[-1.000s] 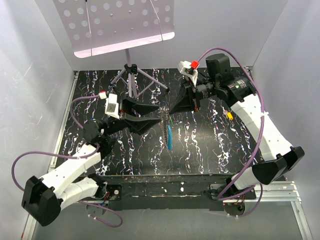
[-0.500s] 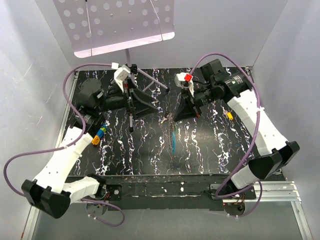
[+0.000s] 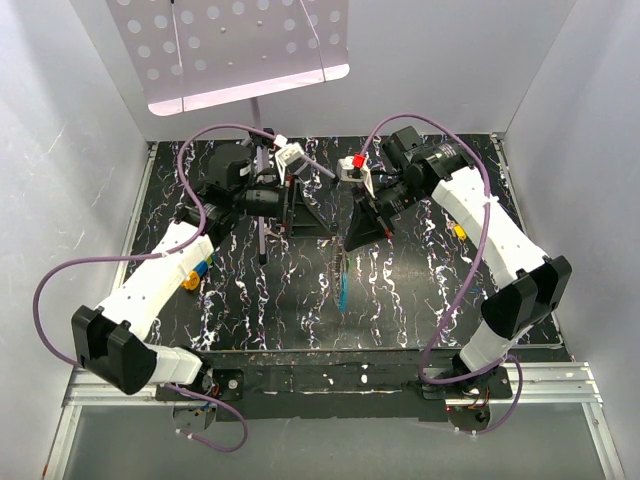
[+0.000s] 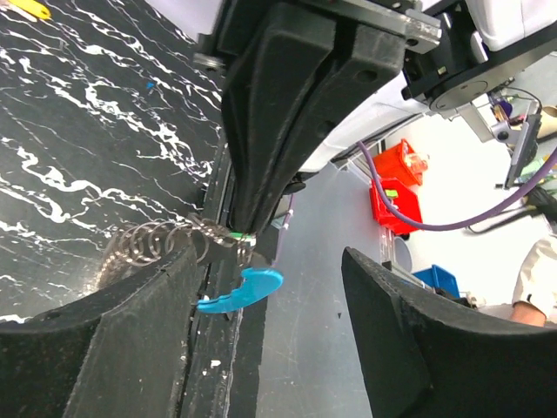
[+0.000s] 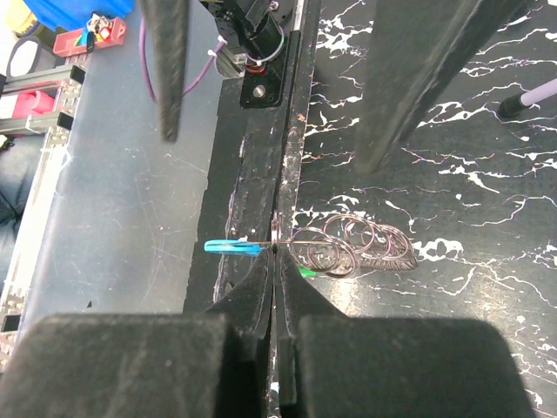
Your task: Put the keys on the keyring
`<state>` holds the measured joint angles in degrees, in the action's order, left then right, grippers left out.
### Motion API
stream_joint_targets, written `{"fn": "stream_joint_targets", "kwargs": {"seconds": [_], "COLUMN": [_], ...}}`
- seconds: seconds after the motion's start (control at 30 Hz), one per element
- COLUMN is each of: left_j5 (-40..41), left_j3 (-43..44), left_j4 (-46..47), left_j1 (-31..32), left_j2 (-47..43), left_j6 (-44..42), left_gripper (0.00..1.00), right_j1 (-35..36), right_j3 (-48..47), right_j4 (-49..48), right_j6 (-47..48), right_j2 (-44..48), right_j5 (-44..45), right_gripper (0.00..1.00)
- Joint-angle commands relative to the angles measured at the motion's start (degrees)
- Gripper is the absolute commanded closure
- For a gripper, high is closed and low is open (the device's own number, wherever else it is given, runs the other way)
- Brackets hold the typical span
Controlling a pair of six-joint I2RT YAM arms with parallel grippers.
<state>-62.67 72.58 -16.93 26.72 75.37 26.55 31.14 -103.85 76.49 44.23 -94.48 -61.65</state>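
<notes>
Over on the left of the black marbled table [image 3: 250, 310], a small yellow-and-blue piece [image 3: 195, 272] lies close by the left arm. That arm reaches in towards the middle, past the purple tripod stand [image 3: 243, 152]. The left gripper [image 4: 268, 261] has its fingers spread wide and grips nothing; its own camera looks straight through the gap at the other arm's tool. In the middle, between the two tools, is the keyring [image 5: 344, 246], a bunch of thin silvery loops with a light-blue tag [image 5: 233, 247] sticking out to one side. A speck of bright green, the head of the key [image 5: 305, 272], shows right against the loops at the pinch point; whether it is threaded on I cannot tell. The right gripper [image 5: 276, 261] has its fingers pressed together on the keyring, holding it by the edge of a loop. The left fingers are near the keyring but apart from it. Further right, a small yellow piece [image 3: 459, 230] lies on the table beside the right arm
</notes>
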Motion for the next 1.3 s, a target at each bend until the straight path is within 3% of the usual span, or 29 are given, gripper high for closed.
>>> {"fn": "stream_joint_targets", "kwargs": {"seconds": [0.0,0.3,0.43,0.57,0.83,1.13,1.27], "left_j5": [-1.23,3.78,6.16,5.63,4.32,2.74,2.73], "left_j3": [3.97,9.15,12.14,12.85,13.73,14.43,14.35], "left_j4": [-3.63,-16.9,-22.09,-22.88,-23.94,-24.47,-24.91], "left_j1": [2.1,5.71,6.94,7.38,7.47,7.47,7.47], "left_j2": [1.17,5.57,7.77,8.65,9.09,9.62,10.06], "left_j6": [-1.93,-9.92,-13.44,-13.8,-14.59,-14.94,-14.86], "left_gripper": [0.36,0.47,0.59,0.69,0.79,0.89,0.89], "right_j1": [-0.11,-0.73,-0.73,-0.73,-0.73,-0.73,-0.73], "right_j3": [-1.97,-1.35,-1.09,-0.91,-0.65,-0.65,-0.56], "right_j4": [4.55,3.76,3.58,3.58,2.88,2.61,2.61], "right_j6": [0.42,-1.07,-1.25,-1.51,-2.39,-2.92,-3.01], "right_j2": [-0.53,-0.88,-0.88,-0.8,-0.88,-0.88,-0.89], "right_j5": [-3.83,-4.71,-4.62,-4.71,-4.45,-4.36,-4.53], "right_gripper": [0.99,0.99,0.99,0.99,0.99,0.99,0.99]}}
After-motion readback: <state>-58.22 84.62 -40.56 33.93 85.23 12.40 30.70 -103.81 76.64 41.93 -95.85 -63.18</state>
